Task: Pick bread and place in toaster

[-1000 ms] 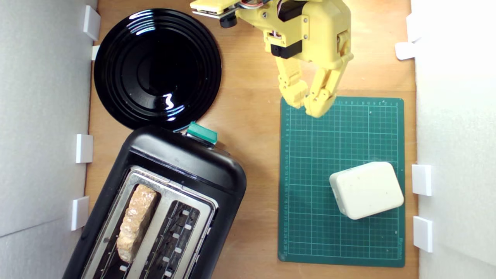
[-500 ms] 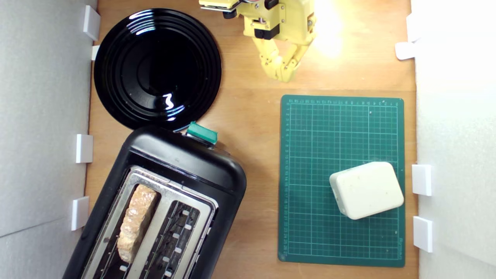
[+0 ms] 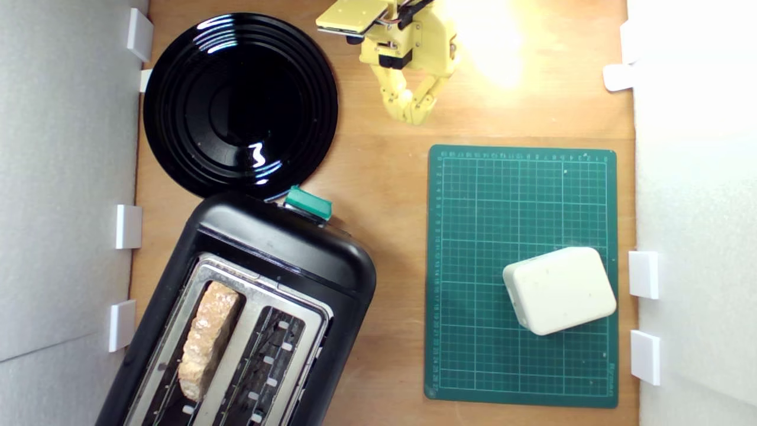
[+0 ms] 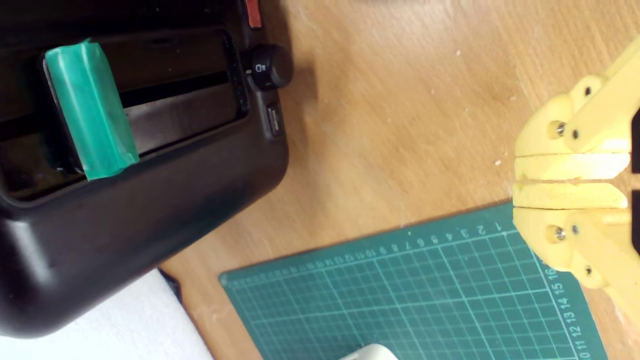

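The exterior view shows my gripper [image 3: 410, 116] at the far top of the picture, above bare wood, with the two fingers pressed together and nothing between them; the wrist view confirms it, the yellow pads [image 4: 570, 166] meet along one thin line. The bread [image 3: 208, 338] stands already on its edge inside the slot of the toaster [image 3: 284, 248] which is nearer to the exterior view's left. From my gripper it lies well apart, down and toward the exterior view's left. Its long axis runs along the slot, diagonal in the picture. The second slot is empty, and the green lever knob [image 3: 308, 203] seems not pushed down.

Compared with one second ago, my gripper has moved off the top edge of the green cutting mat [image 3: 523, 355], up and toward the exterior view's left. The bread and the cream block [image 3: 559, 290] have not moved. I judge the placing is done and I am retreating.
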